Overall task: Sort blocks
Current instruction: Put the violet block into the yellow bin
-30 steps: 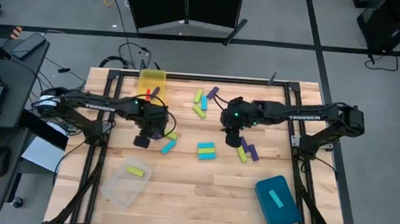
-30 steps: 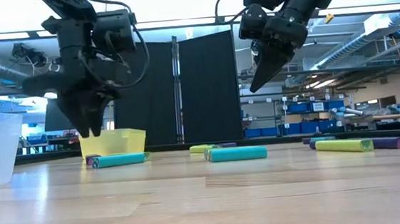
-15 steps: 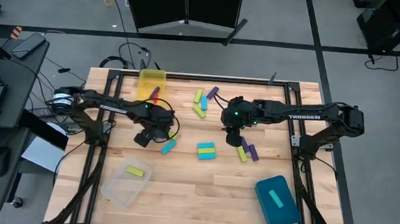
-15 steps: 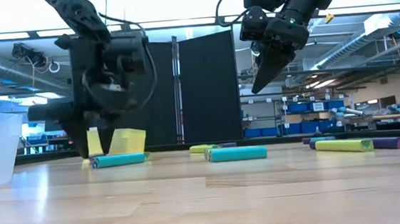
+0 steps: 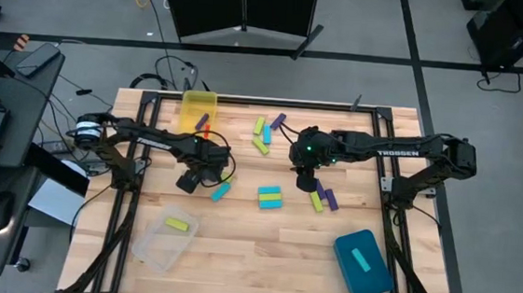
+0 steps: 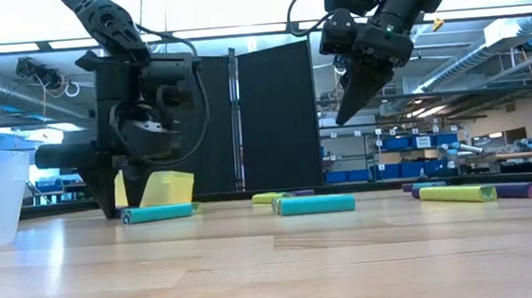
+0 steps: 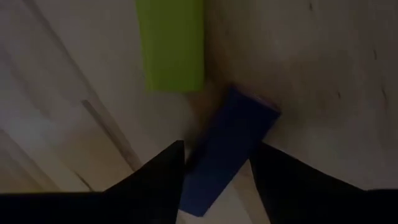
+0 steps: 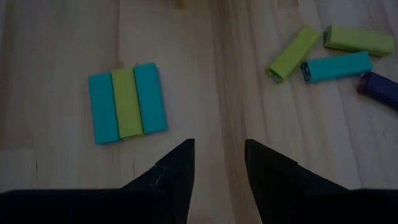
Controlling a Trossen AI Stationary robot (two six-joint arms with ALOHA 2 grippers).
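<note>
My left gripper is down at the table, open. In the left wrist view its fingers stand on either side of a purple block that lies flat at a slant between them. A yellow-green block lies just beyond the purple one. A cyan block lies beside the gripper. My right gripper hangs open and empty above the table. Near it lie a cyan, yellow-green and cyan trio and two purple blocks and a yellow-green one. My left gripper's fingers come from above, pointing down, on either side of the purple block's near end. The block lies flat on the table. I cannot tell whether the fingers touch it.
A yellow bin stands at the far left. A clear bin holding a yellow-green block stands at the near left. A teal bin holding a cyan block stands at the near right. More blocks lie at the far middle.
My left gripper has come down from above the table until its fingertips are at the tabletop. It has shifted a little toward the table's right edge, by the cyan block. The blocks have stayed where they were.
</note>
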